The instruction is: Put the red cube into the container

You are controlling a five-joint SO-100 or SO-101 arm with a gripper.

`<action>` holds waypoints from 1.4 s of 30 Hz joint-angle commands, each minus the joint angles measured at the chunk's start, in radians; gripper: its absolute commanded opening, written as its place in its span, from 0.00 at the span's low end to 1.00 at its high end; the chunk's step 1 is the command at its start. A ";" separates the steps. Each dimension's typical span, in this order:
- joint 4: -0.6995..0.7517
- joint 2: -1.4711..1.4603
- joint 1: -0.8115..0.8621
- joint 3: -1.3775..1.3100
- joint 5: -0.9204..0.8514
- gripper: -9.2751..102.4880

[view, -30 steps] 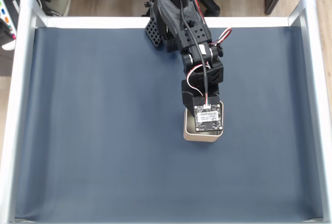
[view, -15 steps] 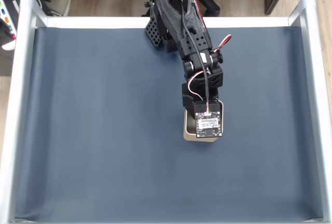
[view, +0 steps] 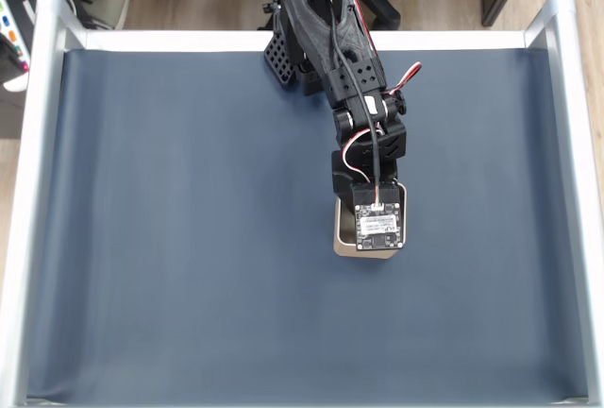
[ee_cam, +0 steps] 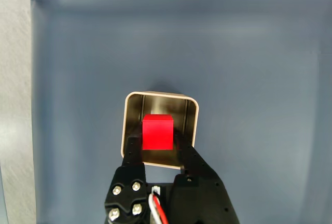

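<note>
In the wrist view the hand [ee_cam: 157,142] grips the red cube [ee_cam: 157,131] between both fingers, over the open container [ee_cam: 129,111] just beyond its tips. I judge the release should be slow and only slightly wider than the cube. In the fixed view the arm covers the cube and much of the container [view: 342,238]; whether the cube touches bottom is unclear.

red cube [ee_cam: 157,131]: matte, bright, held between my fingers above the tin's opening | container [ee_cam: 134,111]: square silvery tin, rounded corners, upright on blue desk
</note>
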 commanded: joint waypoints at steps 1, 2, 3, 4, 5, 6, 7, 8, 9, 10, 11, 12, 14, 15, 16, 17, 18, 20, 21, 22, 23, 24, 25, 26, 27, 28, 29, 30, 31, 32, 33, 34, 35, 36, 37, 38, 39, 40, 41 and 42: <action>-0.014 0.020 0.014 -0.003 0.009 0.18; -0.014 0.023 0.014 -0.002 0.006 0.18; -0.012 0.025 0.014 0.000 0.005 0.19; -0.012 0.026 0.014 0.000 0.003 0.20; -0.012 0.028 0.014 0.000 0.002 0.21; -0.012 0.029 0.014 0.000 0.002 0.22; -0.012 0.029 0.014 0.000 0.002 0.22; -0.012 0.031 0.015 -0.002 0.000 0.22; -0.012 0.031 0.015 -0.002 0.000 0.23; -0.014 0.032 0.015 -0.002 -0.002 0.23; -0.014 0.032 0.015 -0.002 -0.002 0.23; -0.014 0.032 0.015 0.000 -0.003 0.23; -0.012 0.035 0.015 0.003 -0.005 0.24; -0.012 0.038 0.015 0.005 -0.005 0.24; -0.012 0.038 0.015 0.006 -0.006 0.24; -0.012 0.040 0.015 0.006 -0.009 0.24; -0.012 0.044 0.018 0.006 -0.018 0.25; -0.014 0.046 0.023 0.006 -0.023 0.25; -0.014 0.046 0.025 0.006 -0.025 0.25; -0.014 0.048 0.025 0.006 -0.025 0.25; -0.014 0.048 0.026 0.006 -0.025 0.26; -0.015 0.048 0.026 0.006 -0.025 0.26; -0.015 0.049 0.028 0.006 -0.025 0.26; -0.015 0.049 0.028 0.006 -0.023 0.26; -0.015 0.049 0.028 0.006 -0.023 0.26; -0.015 0.049 0.028 0.008 -0.021 0.26; -0.017 0.051 0.028 0.008 -0.020 0.26; -0.017 0.051 0.028 0.008 -0.018 0.26; -0.017 0.051 0.028 0.008 -0.018 0.26; -0.018 0.051 0.028 0.008 -0.018 0.26; -0.018 0.051 0.028 0.008 -0.018 0.26; -0.020 0.051 0.028 0.008 -0.018 0.26; -0.021 0.051 0.028 0.008 -0.018 0.26; -0.025 0.052 0.028 0.008 -0.018 0.26; -0.032 0.052 0.028 0.008 -0.015 0.26; -0.038 0.055 0.028 0.008 -0.014 0.26; -0.041 0.057 0.028 0.006 -0.014 0.25; -0.041 0.060 0.028 0.003 -0.012 0.23; -0.041 0.064 0.028 0.002 -0.011 0.21; -0.041 0.072 0.028 0.000 -0.009 0.18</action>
